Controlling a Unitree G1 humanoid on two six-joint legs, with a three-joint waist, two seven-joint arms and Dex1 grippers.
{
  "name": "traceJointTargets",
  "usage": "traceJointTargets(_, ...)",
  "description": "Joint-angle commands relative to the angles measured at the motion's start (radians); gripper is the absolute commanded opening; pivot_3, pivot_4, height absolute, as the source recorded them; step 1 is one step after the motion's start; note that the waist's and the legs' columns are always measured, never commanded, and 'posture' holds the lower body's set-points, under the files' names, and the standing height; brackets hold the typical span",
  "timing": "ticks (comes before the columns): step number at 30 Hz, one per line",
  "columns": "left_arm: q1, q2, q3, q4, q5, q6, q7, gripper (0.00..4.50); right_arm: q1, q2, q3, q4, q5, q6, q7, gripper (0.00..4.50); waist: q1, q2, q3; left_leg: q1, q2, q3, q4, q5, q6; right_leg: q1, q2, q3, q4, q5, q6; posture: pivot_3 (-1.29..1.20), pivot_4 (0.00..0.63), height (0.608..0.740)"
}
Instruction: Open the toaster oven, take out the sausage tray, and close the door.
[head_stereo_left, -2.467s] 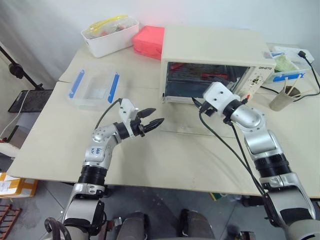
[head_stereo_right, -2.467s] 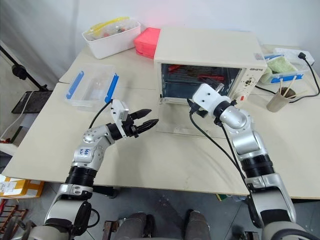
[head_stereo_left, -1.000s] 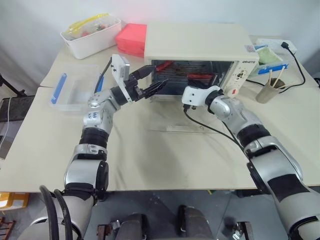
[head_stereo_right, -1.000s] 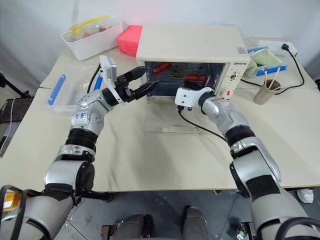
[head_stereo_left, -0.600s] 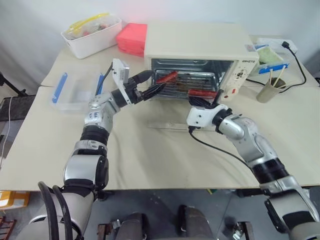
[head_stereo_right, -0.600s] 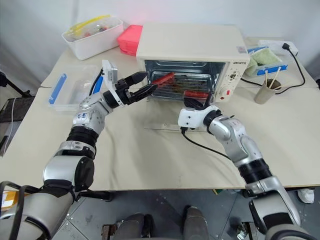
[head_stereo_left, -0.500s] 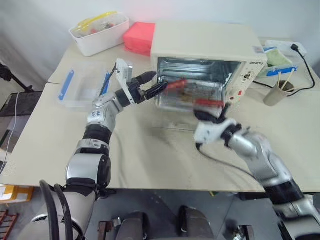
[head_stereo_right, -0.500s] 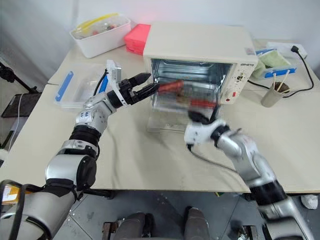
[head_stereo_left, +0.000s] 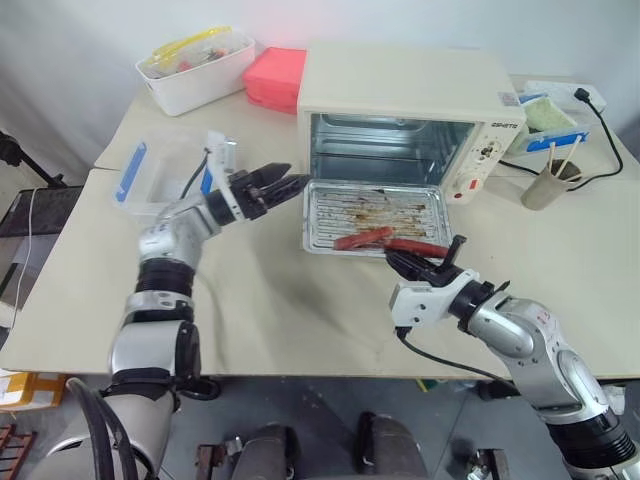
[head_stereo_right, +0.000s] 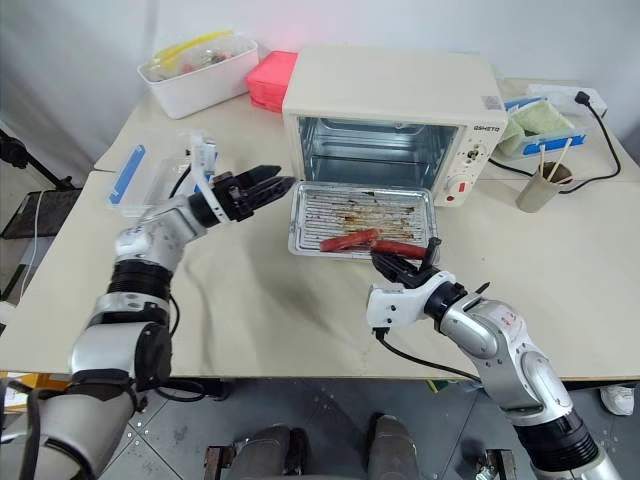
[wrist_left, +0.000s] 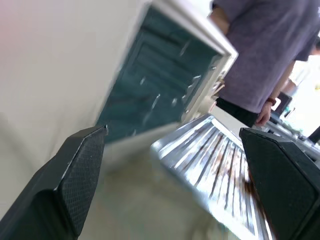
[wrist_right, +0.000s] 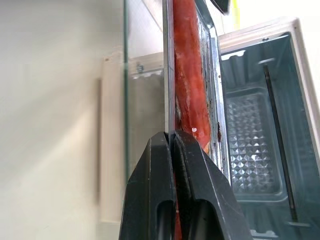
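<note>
Nearest the robot, the right gripper has its black fingers pressed together on the near rim of the sausage tray, pinching the thin metal edge; the right wrist view shows the two fingers clamped with no gap on that rim, a red sausage lying right behind them. The tray sits out in front of the toaster oven, its wire rack streaked with brown residue, and two red sausages lie end to end along its near side. The door is folded down flat under the tray, its glass and cream frame visible in the right wrist view. To the left of the tray, just off its far left corner, the left gripper hovers with its fingers spread wide, holding nothing and pointing toward the oven's opening. Behind the tray the oven cavity stands open, its ribbed metal interior bare. Farther left on the table rests a clear container with blue clips, and beyond it a white tub and a pink box. To the oven's right stand a paper cup with sticks and a black cable. In the left wrist view a person in a purple shirt stands beyond the oven.
</note>
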Motion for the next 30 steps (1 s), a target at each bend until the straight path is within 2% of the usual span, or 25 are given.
traceJointTargets(1, 0.012, 0.076, -0.009, -0.105, -0.076, 0.329, -0.018, 4.50, -0.007, -0.027, -0.033, -0.066, 0.037, -0.026, 0.027, 0.04, 0.001, 0.000, 0.000, 0.000, 0.000, 0.000, 0.000, 0.000, 0.000, 0.000, 0.000, 0.000, 0.000, 0.000, 0.000, 0.00, 0.150, 0.740)
traceJointTargets(4, 0.004, 0.122, -0.002, -0.126, -0.118, 0.626, 0.036, 4.50, -0.014, -0.042, -0.035, -0.067, 0.058, -0.041, 0.049, 0.04, 0.007, 0.000, 0.000, 0.000, 0.000, -0.001, 0.001, 0.000, 0.000, 0.000, 0.000, 0.001, 0.000, 0.000, 0.000, 0.00, 0.150, 0.740)
traceJointTargets(8, -0.028, 0.121, 0.104, -0.118, -0.195, 0.866, 0.109, 4.50, -0.037, -0.047, -0.023, -0.056, 0.083, -0.066, 0.068, 0.04, 0.017, 0.000, 0.000, 0.000, 0.000, -0.001, 0.001, 0.000, 0.000, 0.000, 0.000, 0.001, 0.001, 0.000, 0.000, 0.00, 0.150, 0.740)
traceJointTargets(10, -0.024, 0.105, 0.137, -0.144, -0.223, 0.937, 0.135, 4.50, -0.052, -0.043, -0.014, -0.047, 0.085, -0.074, 0.075, 0.04, 0.020, 0.000, 0.000, 0.000, 0.000, -0.001, 0.002, 0.000, 0.000, 0.000, 0.000, 0.001, 0.002, 0.000, 0.000, 0.00, 0.150, 0.740)
traceJointTargets(16, -0.017, -0.033, 0.309, -0.204, -0.259, 1.051, 0.300, 4.50, -0.118, -0.017, 0.042, -0.005, 0.091, -0.102, 0.099, 0.04, 0.023, 0.000, 0.000, 0.000, 0.000, -0.002, 0.003, 0.000, 0.000, 0.001, 0.000, 0.004, 0.003, 0.000, 0.000, 0.00, 0.150, 0.740)
traceJointTargets(19, 0.016, -0.080, 0.330, -0.243, -0.302, 1.064, 0.385, 3.91, -0.150, -0.010, 0.067, 0.020, 0.093, -0.115, 0.110, 0.00, 0.021, 0.000, 0.000, 0.000, 0.000, -0.002, 0.003, 0.000, 0.000, 0.001, 0.000, 0.003, 0.003, 0.000, 0.000, 0.00, 0.150, 0.740)
traceJointTargets(30, 0.091, -0.076, 0.355, -0.253, -0.523, 1.064, 0.605, 0.65, -0.159, -0.018, 0.058, 0.043, 0.113, -0.124, 0.117, 0.00, 0.023, 0.000, 0.000, 0.001, -0.001, -0.002, 0.004, 0.000, 0.000, 0.001, 0.000, 0.006, 0.005, 0.000, 0.000, 0.00, 0.150, 0.740)
